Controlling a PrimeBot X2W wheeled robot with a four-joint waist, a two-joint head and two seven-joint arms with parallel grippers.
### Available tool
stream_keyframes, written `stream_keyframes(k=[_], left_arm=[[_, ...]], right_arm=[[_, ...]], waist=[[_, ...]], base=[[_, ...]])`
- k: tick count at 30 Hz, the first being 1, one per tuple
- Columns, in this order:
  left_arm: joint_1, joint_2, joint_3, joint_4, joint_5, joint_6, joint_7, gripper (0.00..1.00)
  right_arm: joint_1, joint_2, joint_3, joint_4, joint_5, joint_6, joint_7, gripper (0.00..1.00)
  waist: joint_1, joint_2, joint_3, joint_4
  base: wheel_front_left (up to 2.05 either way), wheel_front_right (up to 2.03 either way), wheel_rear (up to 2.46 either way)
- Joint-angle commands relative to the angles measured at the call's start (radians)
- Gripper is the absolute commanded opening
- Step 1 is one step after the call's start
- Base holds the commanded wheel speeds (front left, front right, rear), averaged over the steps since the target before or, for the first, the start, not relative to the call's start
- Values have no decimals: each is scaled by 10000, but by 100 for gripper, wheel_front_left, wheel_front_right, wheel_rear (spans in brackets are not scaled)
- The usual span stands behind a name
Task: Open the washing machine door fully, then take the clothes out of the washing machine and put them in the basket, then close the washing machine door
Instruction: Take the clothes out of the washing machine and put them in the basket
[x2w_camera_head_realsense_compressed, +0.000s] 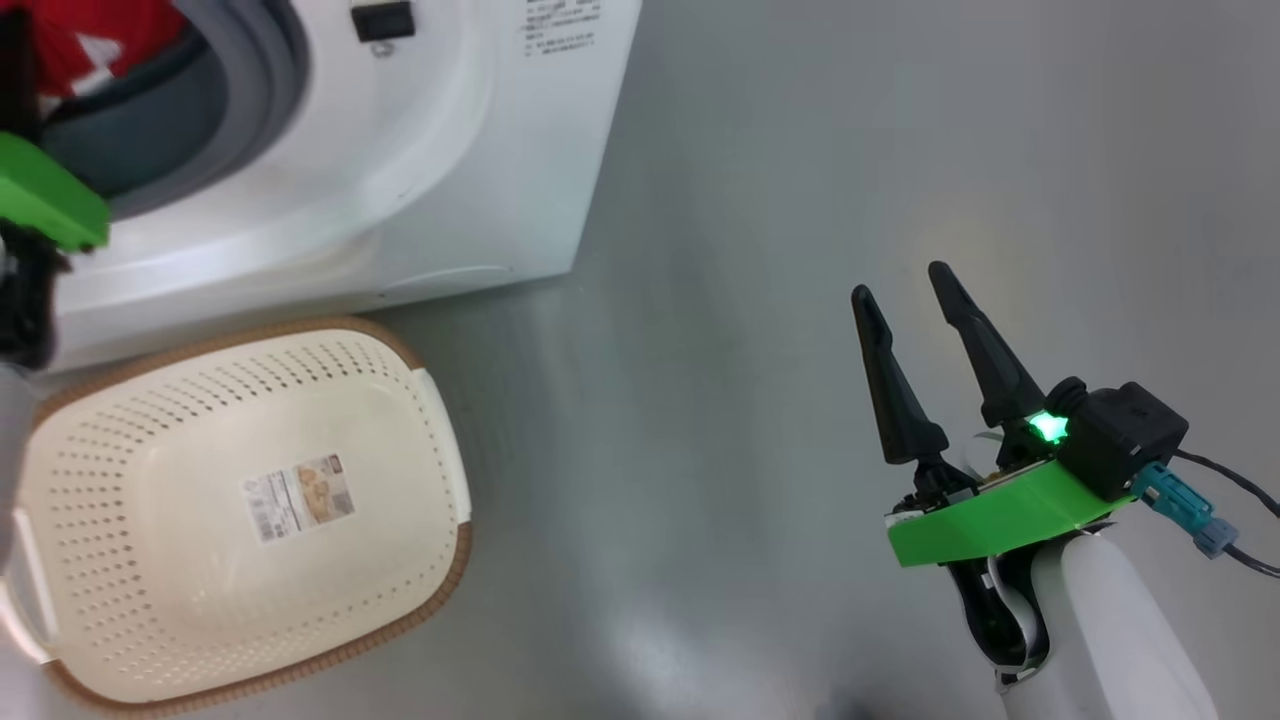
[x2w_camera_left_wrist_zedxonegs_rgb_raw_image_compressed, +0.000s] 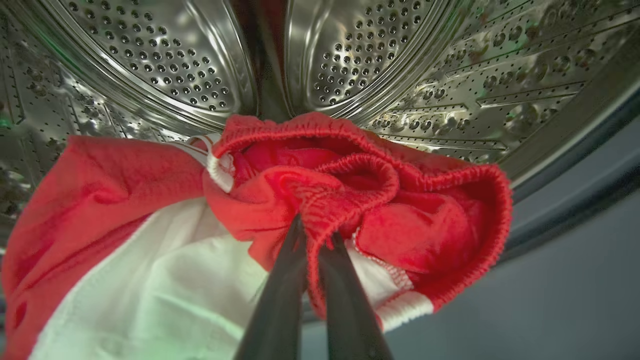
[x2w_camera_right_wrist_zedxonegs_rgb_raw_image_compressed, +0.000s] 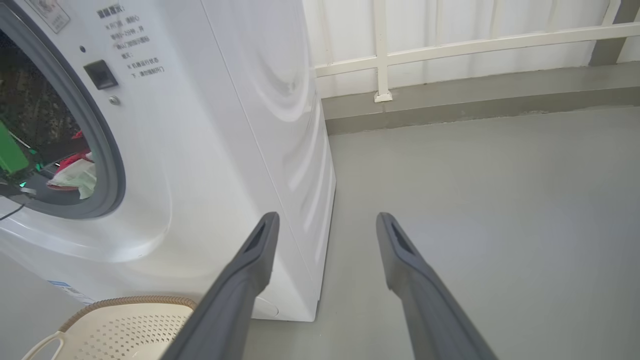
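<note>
**Left arm.** The left claw (x2w_camera_left_wrist_zedxonegs_rgb_raw_image_compressed: 316, 230) is reaching into the perforated steel drum (x2w_camera_left_wrist_zedxonegs_rgb_raw_image_compressed: 150, 65) of the big white front-loading washing machine (x2w_camera_head_realsense_compressed: 450, 150). Its two dark fingers are pressing together on a gathered fold of the bright red soft fabric clothes (x2w_camera_left_wrist_zedxonegs_rgb_raw_image_compressed: 425, 225) with white panels. The pinch is sitting on the ribbed elastic hem, where the cloth is bunching thickest.

**Load.** The clothes are lying low in the drum, towards its mouth.

**Right arm.** The right claw (x2w_camera_head_realsense_compressed: 900, 282) is hanging over the grey floor (x2w_camera_head_realsense_compressed: 800, 150), well apart from the machine. Its fingers are spread and holding nothing.

**Receptacle.** The cream perforated plastic basket (x2w_camera_head_realsense_compressed: 200, 450) with a brown woven-look rim is standing on the floor just in front of the machine. No garment is lying in it yet.

**Judgement.**
- The load is looking light, limp and not fragile.
- It will likely be draping and trailing on the lift, and a loose tail may be catching on the grey rubber ring (x2w_camera_head_realsense_compressed: 262, 90).
- The elastic hem is offering the firmest hold; the thin, smooth panels may be slipping from so narrow a pinch.
- Whether one garment or several are caught in this grip cannot be told.
</note>
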Motion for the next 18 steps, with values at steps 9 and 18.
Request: stream_keyframes(k=[9, 18], left_arm=[[1652, 515, 1982, -1916, 621, 46, -172, 0], [3911, 1, 4623, -4012, 2335, 46, -174, 0]], right_arm=[[598, 55, -216, 51, -414, 16, -48, 100], [1184, 55, -519, 145, -602, 16, -48, 100]], waist=[[0, 0, -1355, 739], [0, 0, -2219, 1104]], base=[[0, 0, 0], [0, 0, 0]])
